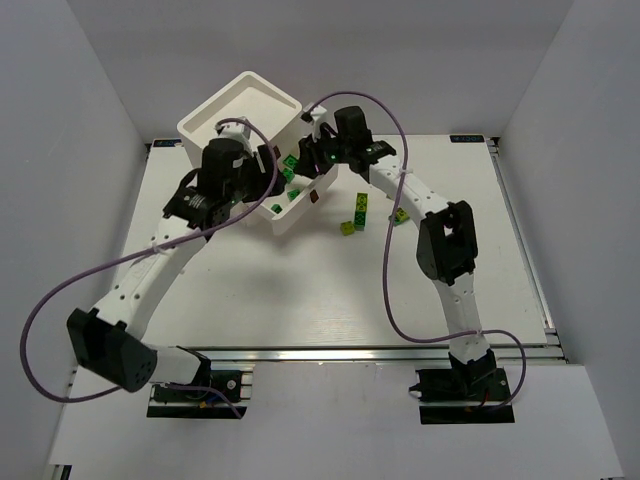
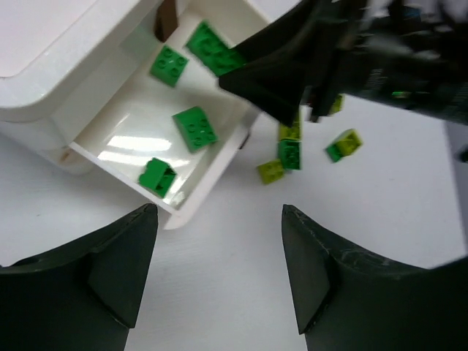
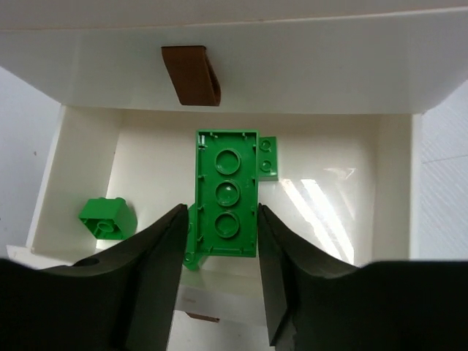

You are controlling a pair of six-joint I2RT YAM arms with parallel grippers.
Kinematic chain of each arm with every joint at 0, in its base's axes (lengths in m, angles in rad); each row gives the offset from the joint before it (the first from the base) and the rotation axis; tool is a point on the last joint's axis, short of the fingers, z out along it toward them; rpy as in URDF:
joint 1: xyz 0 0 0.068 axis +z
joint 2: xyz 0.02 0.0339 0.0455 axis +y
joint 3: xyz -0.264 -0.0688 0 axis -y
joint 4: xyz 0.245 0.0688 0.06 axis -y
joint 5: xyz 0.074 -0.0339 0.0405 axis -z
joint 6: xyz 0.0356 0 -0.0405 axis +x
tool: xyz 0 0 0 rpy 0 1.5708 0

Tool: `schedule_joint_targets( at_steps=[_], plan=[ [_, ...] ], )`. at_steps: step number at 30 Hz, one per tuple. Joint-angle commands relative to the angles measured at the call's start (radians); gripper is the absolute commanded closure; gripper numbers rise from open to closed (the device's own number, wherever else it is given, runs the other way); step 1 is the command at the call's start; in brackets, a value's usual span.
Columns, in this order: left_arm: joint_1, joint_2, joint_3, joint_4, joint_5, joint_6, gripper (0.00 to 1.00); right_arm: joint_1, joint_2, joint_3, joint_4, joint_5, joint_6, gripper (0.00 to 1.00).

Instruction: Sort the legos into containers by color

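Observation:
The white drawer unit stands at the back left with one drawer pulled open. My right gripper is letting go of a long green lego, underside facing the camera, above the open drawer. Green legos lie inside it; the left wrist view shows several. My left gripper is open and empty over the table just in front of the drawer's corner. Yellow-green and green legos lie loose to the right of the drawer. No purple lego shows.
A brown pull tab sticks out of the shut drawer above the open one. Both arms crowd together over the drawer. One more loose lego lies beside the right arm. White walls surround the table.

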Motion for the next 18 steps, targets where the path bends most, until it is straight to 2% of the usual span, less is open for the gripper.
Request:
schedule_joint_targets(
  at_steps=[1, 3, 6, 9, 11, 13, 14, 15, 17, 18],
  plan=[
    [-0.004, -0.069, -0.075, 0.101, 0.101, -0.051, 0.22, 0.003, -0.024, 0.056, 0.051, 0.034, -0.024, 0.48],
    [-0.004, -0.092, -0.135, 0.159, 0.147, -0.064, 0.22, -0.003, -0.056, 0.054, 0.045, 0.034, -0.019, 0.41],
    [-0.004, -0.14, -0.209, 0.253, 0.168, -0.094, 0.22, -0.018, -0.116, 0.013, 0.041, 0.048, 0.013, 0.39],
    [0.005, -0.164, -0.244, 0.307, 0.178, -0.105, 0.22, -0.055, -0.256, -0.091, 0.048, 0.024, 0.015, 0.37],
    [0.005, -0.164, -0.25, 0.318, 0.193, -0.11, 0.26, -0.072, -0.304, -0.143, 0.001, -0.007, 0.006, 0.37],
    [0.005, -0.158, -0.255, 0.322, 0.208, -0.11, 0.32, -0.13, -0.375, -0.182, -0.053, -0.077, -0.06, 0.43],
    [0.005, -0.152, -0.256, 0.332, 0.219, -0.11, 0.42, -0.145, -0.396, -0.247, -0.085, -0.122, -0.083, 0.57],
    [0.005, -0.152, -0.262, 0.339, 0.242, -0.108, 0.49, -0.186, -0.444, -0.287, -0.097, -0.148, -0.108, 0.64],
    [0.005, -0.15, -0.287, 0.358, 0.26, -0.12, 0.6, -0.263, -0.475, -0.349, -0.14, -0.197, -0.209, 0.74],
    [0.005, -0.152, -0.295, 0.377, 0.27, -0.122, 0.67, -0.279, -0.484, -0.379, -0.218, -0.197, -0.247, 0.73]
  ],
)
